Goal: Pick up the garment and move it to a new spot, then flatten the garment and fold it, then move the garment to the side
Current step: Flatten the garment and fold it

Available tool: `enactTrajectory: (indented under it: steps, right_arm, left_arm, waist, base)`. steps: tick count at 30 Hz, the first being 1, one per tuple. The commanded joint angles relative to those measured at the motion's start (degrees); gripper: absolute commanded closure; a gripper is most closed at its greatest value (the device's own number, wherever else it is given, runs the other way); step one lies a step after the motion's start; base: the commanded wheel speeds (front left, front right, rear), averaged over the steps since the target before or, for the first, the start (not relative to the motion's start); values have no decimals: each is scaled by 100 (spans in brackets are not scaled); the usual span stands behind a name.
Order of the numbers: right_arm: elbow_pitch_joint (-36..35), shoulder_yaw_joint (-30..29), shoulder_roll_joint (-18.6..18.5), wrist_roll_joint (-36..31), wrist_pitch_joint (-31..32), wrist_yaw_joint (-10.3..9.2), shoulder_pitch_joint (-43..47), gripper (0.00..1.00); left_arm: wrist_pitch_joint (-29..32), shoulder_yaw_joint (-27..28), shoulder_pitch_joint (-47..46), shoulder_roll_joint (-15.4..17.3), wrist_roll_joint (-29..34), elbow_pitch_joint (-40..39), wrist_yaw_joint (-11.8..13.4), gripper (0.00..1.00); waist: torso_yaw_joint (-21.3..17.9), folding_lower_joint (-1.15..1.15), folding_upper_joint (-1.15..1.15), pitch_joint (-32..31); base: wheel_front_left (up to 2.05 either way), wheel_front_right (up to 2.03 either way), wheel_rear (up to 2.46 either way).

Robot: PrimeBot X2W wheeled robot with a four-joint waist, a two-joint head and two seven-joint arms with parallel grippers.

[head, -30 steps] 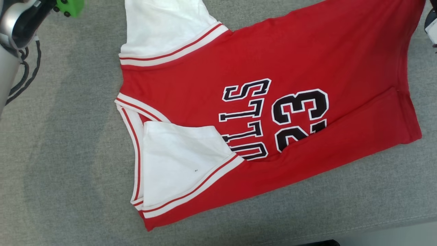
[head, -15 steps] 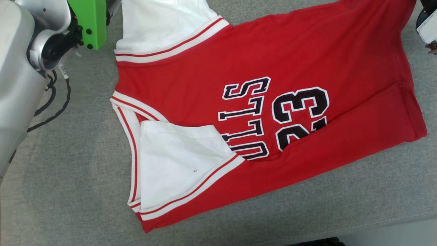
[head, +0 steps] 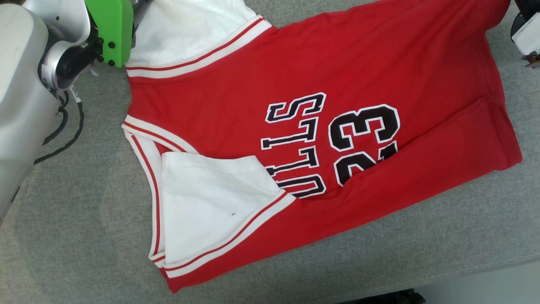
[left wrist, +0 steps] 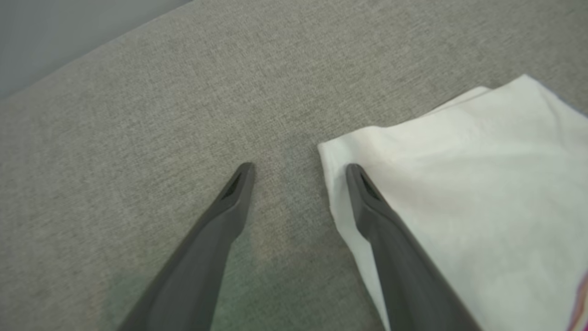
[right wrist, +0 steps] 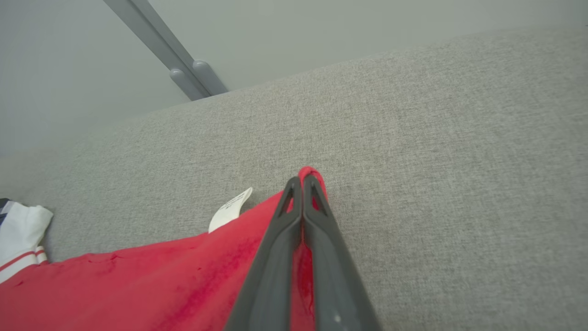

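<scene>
The garment [head: 337,71] is a red jersey with white sleeves and black "23" lettering. It lies spread on a grey fabric surface [head: 76,236], its lower edge folded up. My left arm's green-cased wrist [head: 107,29] sits at the upper left beside the top white sleeve [head: 185,29]. In the left wrist view my left gripper [left wrist: 298,171] is open, one finger [left wrist: 367,207] over the sleeve's corner [left wrist: 459,184], the other over bare fabric. My right gripper [right wrist: 303,181] is shut on the jersey's red hem corner [right wrist: 161,285], at the upper right of the head view.
The surface's front edge [head: 464,276] runs along the lower right, with pale floor beyond it. A white label [right wrist: 229,209] sticks out from the hem. A grey bar [right wrist: 161,46] stands behind the surface's far edge.
My left arm has swung in from the upper left corner to the top white sleeve. The jersey now sits slightly further left in the head view.
</scene>
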Motion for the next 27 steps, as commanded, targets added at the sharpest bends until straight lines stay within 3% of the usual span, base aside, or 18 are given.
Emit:
enactTrajectory:
  steps: [1,2,3,4,5,6,7,13,27]
  right_arm:
    - [15,23,-21,38,-41,-7,-78,100]
    - [20,37,-16,45,-48,-7,-82,100]
    - [22,49,-11,51,-49,-7,-87,100]
    - [28,67,-8,58,-61,-7,-95,100]
    - [32,82,-4,70,-67,-7,-101,100]
    - [38,104,0,84,-79,-7,-106,100]
    - [42,118,0,93,-80,-7,-107,100]
    - [94,194,-53,155,-130,-7,-97,100]
    - [341,201,-164,57,-645,-7,-235,100]
  left_arm:
    - [37,-72,-7,-27,48,-8,-35,13]
    - [13,-86,-11,-28,66,-13,-46,16]
    - [-11,-112,-22,-25,96,-21,-59,28]
    - [-68,-133,-40,-20,137,-29,-63,54]
    - [-95,-140,-53,-22,156,-23,-69,66]
    - [-102,-149,-52,-30,154,-5,-76,93]
    - [-109,-165,-51,-35,149,6,-93,100]
    - [-331,-228,-128,-9,202,-21,-163,100]
    - [-1818,46,-550,79,375,35,-229,100]
  waist:
    - [-12,0,0,25]
    - [-17,0,0,34]
    - [-22,0,0,42]
    - [-31,0,0,52]
    - [-39,0,0,58]
    - [-48,0,0,61]
    - [-56,0,0,62]
    - [-86,0,0,21]
    - [146,0,0,-229]
  base:
    - [0,0,0]
    - [0,0,0]
    - [0,0,0]
    - [0,0,0]
    - [0,0,0]
    - [0,0,0]
    - [0,0,0]
    - [0,0,0]
    - [0,0,0]
